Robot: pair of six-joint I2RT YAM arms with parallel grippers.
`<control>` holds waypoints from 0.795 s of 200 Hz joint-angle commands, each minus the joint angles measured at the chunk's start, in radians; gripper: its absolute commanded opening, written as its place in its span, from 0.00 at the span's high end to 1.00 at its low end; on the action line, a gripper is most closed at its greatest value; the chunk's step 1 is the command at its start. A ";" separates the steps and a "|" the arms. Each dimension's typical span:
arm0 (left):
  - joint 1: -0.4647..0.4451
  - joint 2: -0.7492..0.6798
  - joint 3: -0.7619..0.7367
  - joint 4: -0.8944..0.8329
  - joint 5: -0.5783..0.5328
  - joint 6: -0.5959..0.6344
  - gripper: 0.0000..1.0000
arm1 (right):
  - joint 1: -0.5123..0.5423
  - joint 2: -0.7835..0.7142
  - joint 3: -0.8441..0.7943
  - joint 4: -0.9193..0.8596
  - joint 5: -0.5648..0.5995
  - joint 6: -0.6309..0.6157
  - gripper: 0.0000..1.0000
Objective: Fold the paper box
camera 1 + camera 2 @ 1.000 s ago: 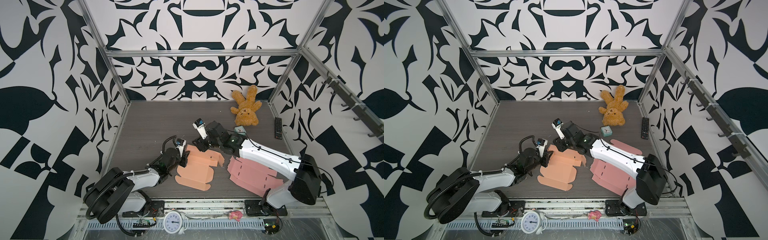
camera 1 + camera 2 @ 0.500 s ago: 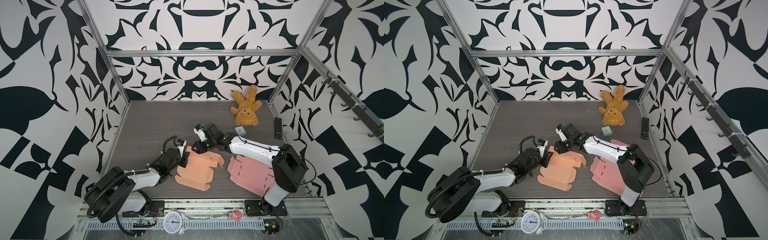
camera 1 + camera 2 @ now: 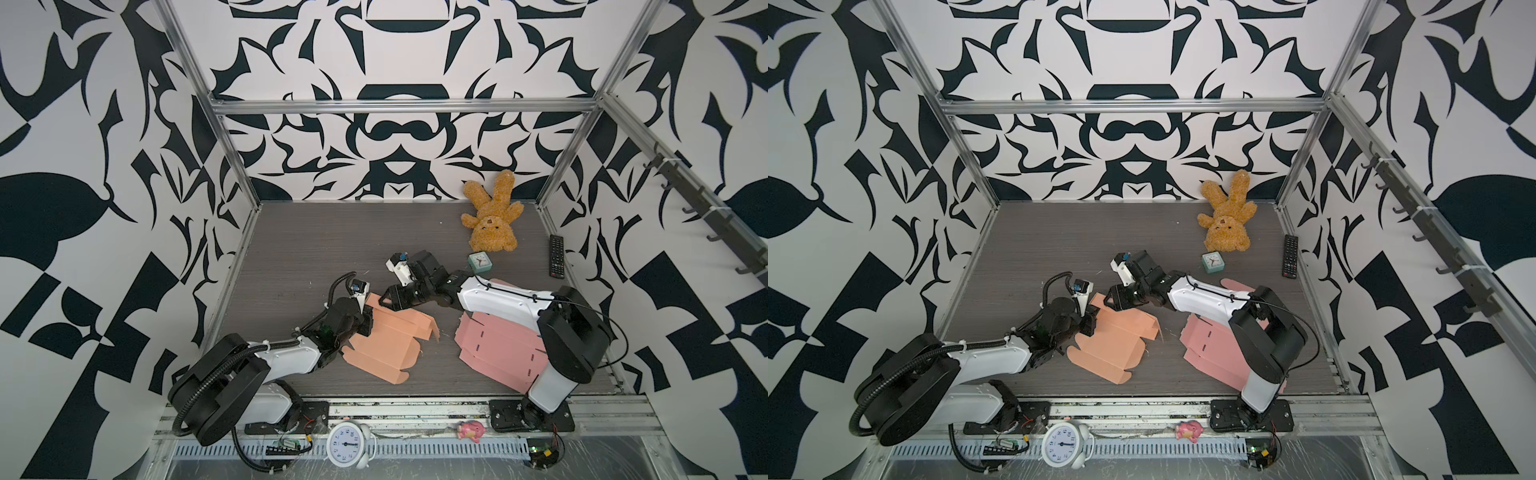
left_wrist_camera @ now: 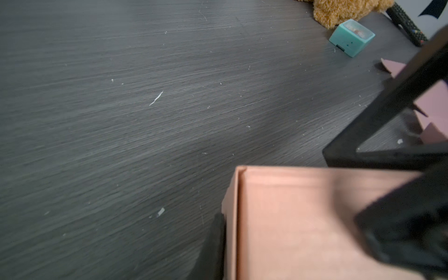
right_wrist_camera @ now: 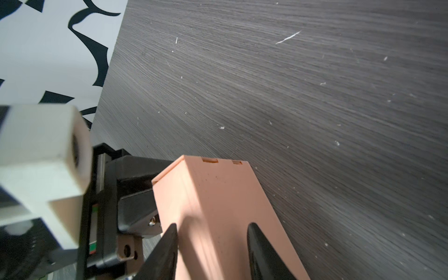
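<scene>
Paper box (image 3: 386, 349) lies mostly flat, left gripper (image 3: 368, 322) pinching one raised wall.

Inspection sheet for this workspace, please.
Surface: dark wood-grain table, scratched, small flecks.
Job's things: orange box, part folded, one wall raised.
Clutter: pink blank, teddy, small clock, remote; white clock and pink toy on front rail.
Tools: left tool at raised wall, grip unclear; right tool open, over a box panel.
Cables: black hose on left arm; thin cable along right arm.
Surroundings: black-and-white walls, metal frame, hooks.
</scene>
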 commanded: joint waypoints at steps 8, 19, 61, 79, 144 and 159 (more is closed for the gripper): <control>0.000 -0.012 0.007 -0.009 -0.015 -0.008 0.84 | 0.005 -0.042 -0.049 0.065 -0.043 0.074 0.53; 0.000 -0.011 0.006 -0.001 -0.014 -0.004 0.81 | 0.005 -0.052 -0.070 0.090 -0.051 0.094 0.53; -0.001 0.018 -0.016 0.047 -0.008 -0.007 0.76 | 0.009 -0.071 -0.109 0.109 -0.028 0.117 0.54; -0.001 0.044 -0.028 0.077 -0.006 -0.010 0.76 | 0.009 -0.069 -0.114 0.111 -0.012 0.118 0.55; -0.001 0.131 -0.029 0.192 -0.008 0.021 0.73 | 0.011 -0.059 -0.127 0.131 -0.007 0.132 0.57; -0.001 0.153 -0.026 0.224 -0.008 0.027 0.74 | 0.014 -0.062 -0.133 0.133 -0.006 0.134 0.58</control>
